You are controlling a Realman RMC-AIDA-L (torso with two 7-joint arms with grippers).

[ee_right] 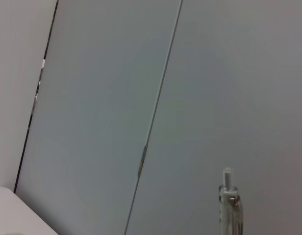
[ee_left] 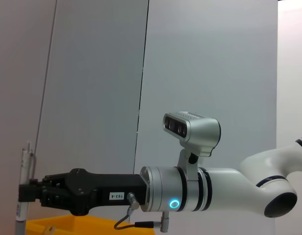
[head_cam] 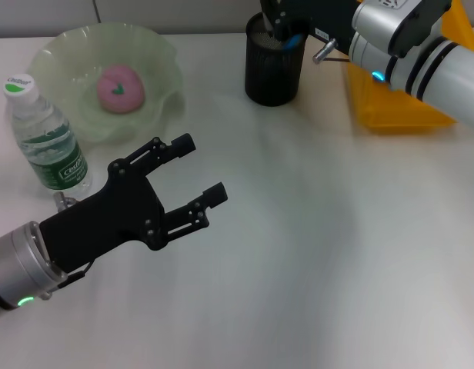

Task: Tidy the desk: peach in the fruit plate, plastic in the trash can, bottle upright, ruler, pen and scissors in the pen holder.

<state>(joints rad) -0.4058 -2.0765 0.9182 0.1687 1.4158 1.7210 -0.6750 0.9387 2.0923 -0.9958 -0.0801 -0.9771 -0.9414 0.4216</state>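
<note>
The right tool [head_cam: 287, 34] is hanging over the mouth of the black pen holder [head_cam: 272, 73] near the far edge of the surface [head_cam: 337, 254], right of centre. In the left wrist view it is gripping a slim, clear-barrelled pen [ee_left: 23, 191] between its fingertips [ee_left: 31, 188], the pen standing close to upright with its clicker end up; the right wrist view is showing that same pen [ee_right: 230, 205] top poking up against the wall. From the head view the pen itself is hidden behind the tool, so I cannot tell whether its tip is already inside the holder.

The pen is looking light, stiff and smooth, a thing that could slip or swing if pinched near one end. The hold is sitting around mid-barrel, which seems a sensible place, since it is keeping the pen vertical for a straight drop into the narrow cup. The holder is probably light as well and might tip if nudged at its rim.

The left tool [head_cam: 198, 177] is hovering with its fingers spread wide and holding nothing above the near-left part of the surface. Beside it, the water bottle [head_cam: 45, 134] is standing upright by the left edge, and the pink peach [head_cam: 120, 88] is lying in the pale green fruit plate [head_cam: 160, 58] at the far-left corner. A yellow bin [head_cam: 391, 108] is sitting at the far-right corner, partly behind the right arm.
</note>
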